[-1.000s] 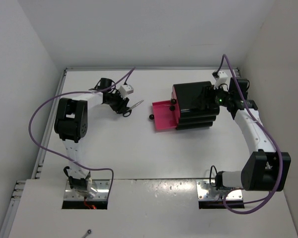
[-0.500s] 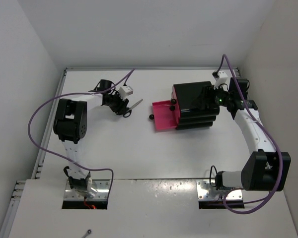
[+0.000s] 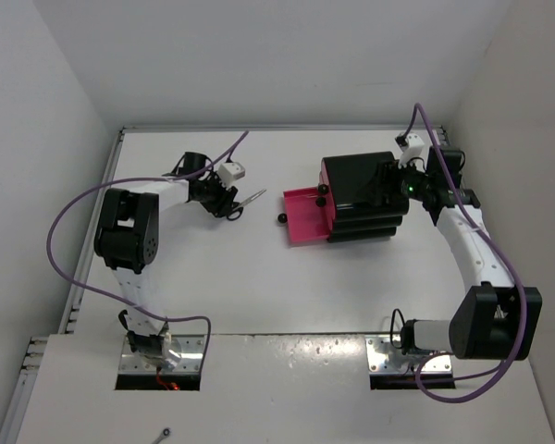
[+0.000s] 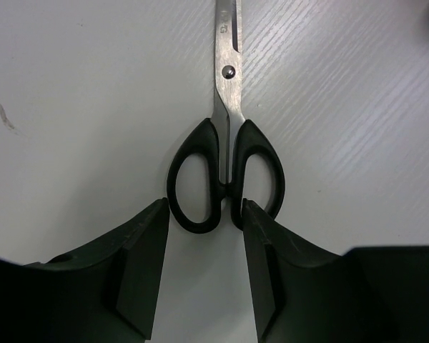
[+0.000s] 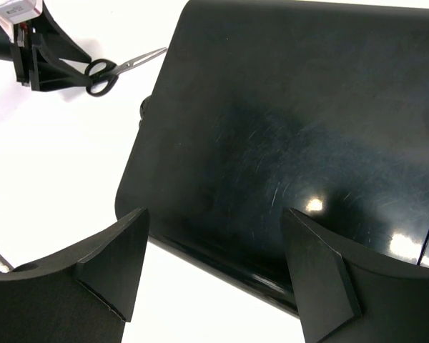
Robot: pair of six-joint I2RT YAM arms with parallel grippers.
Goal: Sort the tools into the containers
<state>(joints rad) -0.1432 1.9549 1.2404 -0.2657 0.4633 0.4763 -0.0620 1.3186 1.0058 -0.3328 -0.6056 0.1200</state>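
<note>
Black-handled scissors (image 4: 225,175) lie flat on the white table, blades pointing away from my left gripper (image 4: 204,207). Its jaws are partly open and the tips sit on either side of the left handle loop. The scissors (image 3: 244,203) and the left gripper (image 3: 226,201) also show in the top view. The glossy black drawer box (image 3: 363,190) has one pink drawer (image 3: 305,220) pulled out to the left, knob (image 3: 280,218) at its front. My right gripper (image 5: 214,214) is open and empty over the box top (image 5: 293,128). Pliers and screwdriver are out of view.
White walls close in the table at the back, left and right. Two more black knobs (image 3: 322,194) show on the box front. Purple cables (image 3: 74,213) loop off both arms. A small metal item (image 3: 164,432) lies at the bottom edge of the top view.
My left arm has shifted slightly left and its elbow has dropped a little. The scissors, the box and the right arm have stayed where they were.
</note>
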